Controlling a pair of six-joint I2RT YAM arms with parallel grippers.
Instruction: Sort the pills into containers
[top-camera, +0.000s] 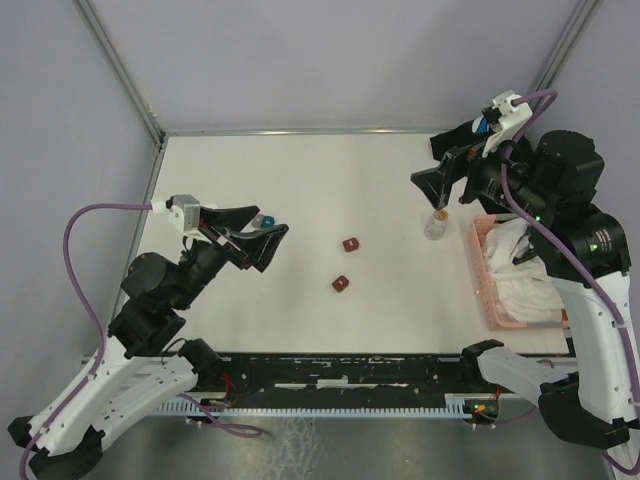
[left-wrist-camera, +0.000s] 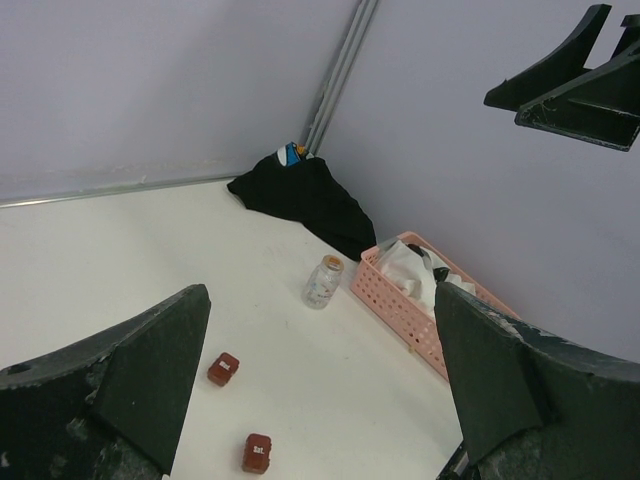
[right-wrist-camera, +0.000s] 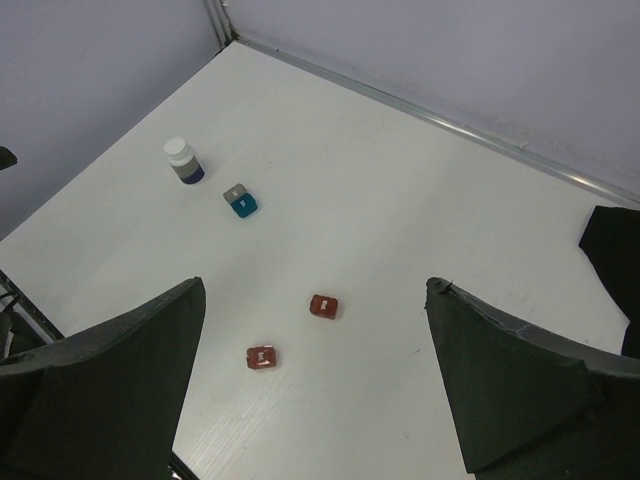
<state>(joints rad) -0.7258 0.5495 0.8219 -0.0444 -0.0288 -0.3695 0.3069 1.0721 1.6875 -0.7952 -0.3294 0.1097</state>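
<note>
The left tool (top-camera: 272, 224) and the right tool (top-camera: 428, 162) hang over the white surface (top-camera: 300, 180), each with fingers spread wide and holding nothing. A pink basket (top-camera: 487, 290) with white cloth in it sits at the right edge. A clear vial (top-camera: 437, 225) stands near the basket's far corner, below the right tool. Two dark-red boxes (top-camera: 350, 243) (top-camera: 341, 284) lie apart near the middle.
</note>
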